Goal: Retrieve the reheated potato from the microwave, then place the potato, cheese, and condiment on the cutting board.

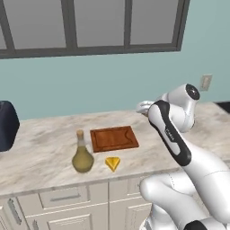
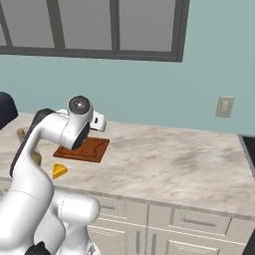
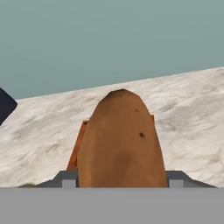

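The gripper (image 3: 118,186) is clamped on the potato (image 3: 121,142), which stands between its 2 dark fingertips (image 3: 68,179) in the hand view and hides most of what lies beyond it. The jaws sit partway apart, pressed to the potato's 2 sides. Past the potato, a strip of the cutting board (image 3: 77,146) shows at its left edge, with the marbled counter (image 3: 192,118) and the teal wall behind.

In the left base view the arm rises from the lower right, bends at a dark-striped elbow, and reaches the hand (image 1: 144,107) toward the wall, above the counter just right of the cutting board's (image 1: 114,138) far corner. In the right base view the hand (image 2: 97,121) juts out past the wrist joint, over the board's (image 2: 88,150) far edge.

The board lies flat on the counter (image 1: 45,143). The condiment (image 1: 82,155) stands upright just beside its near left corner, and the cheese (image 1: 112,163) lies on the counter just in front of the board, right of the bottle.
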